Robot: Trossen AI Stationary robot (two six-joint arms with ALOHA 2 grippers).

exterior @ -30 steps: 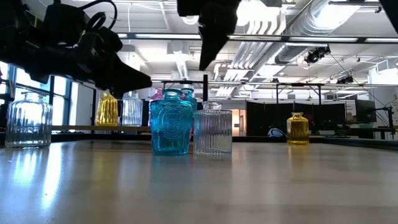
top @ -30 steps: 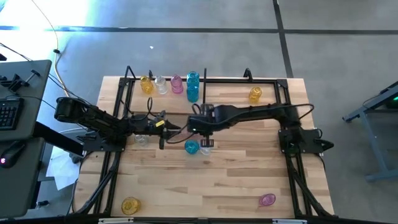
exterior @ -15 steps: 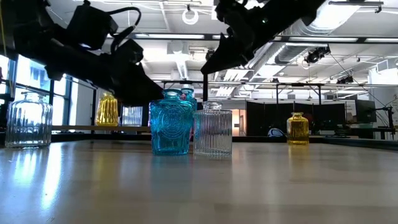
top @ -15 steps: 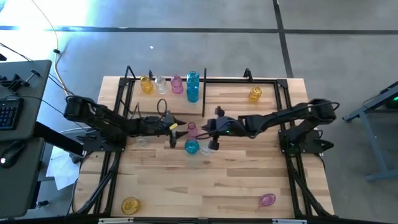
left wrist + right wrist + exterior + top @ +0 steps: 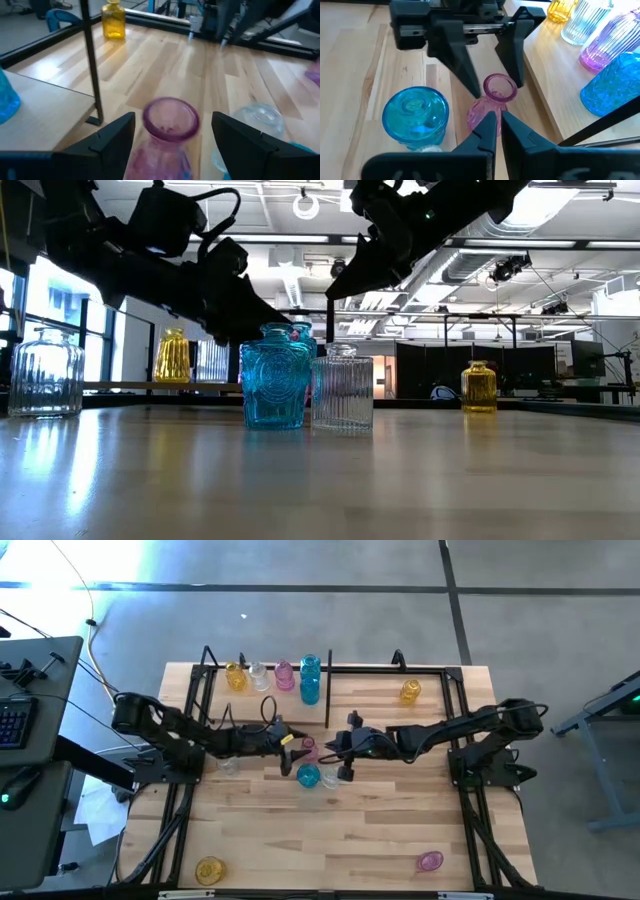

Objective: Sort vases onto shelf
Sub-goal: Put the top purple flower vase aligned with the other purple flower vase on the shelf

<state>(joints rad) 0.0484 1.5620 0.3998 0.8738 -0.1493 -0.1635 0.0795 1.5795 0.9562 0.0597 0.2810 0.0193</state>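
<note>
A pink vase (image 5: 308, 747) stands upright on the table's middle, its round mouth (image 5: 171, 117) up. My left gripper (image 5: 172, 131) is open, with one finger on either side of the vase's neck and a gap on both sides. My right gripper (image 5: 494, 118) is shut and slants down from the table's right. In the low view its tip (image 5: 335, 287) hangs above the vases. A teal vase (image 5: 308, 776) and a ribbed clear vase (image 5: 330, 778) stand just nearer. The black-rod shelf (image 5: 328, 690) at the far edge holds several vases.
Left of the shelf's divider rod stand a yellow (image 5: 236, 676), a clear (image 5: 261, 676), a pink (image 5: 285, 675) and a teal vase (image 5: 309, 680); a yellow one (image 5: 411, 691) is to its right. A clear vase (image 5: 228, 765) sits under my left arm. Near the front edge are a yellow (image 5: 209, 869) and a pink vase (image 5: 430, 861).
My left gripper has gone toward the table's right, up to the pink vase, and now straddles its neck. My right arm's elbow has risen, and its gripper has tipped from pointing down to slanting. This uncovered the pink vase standing on the table.
</note>
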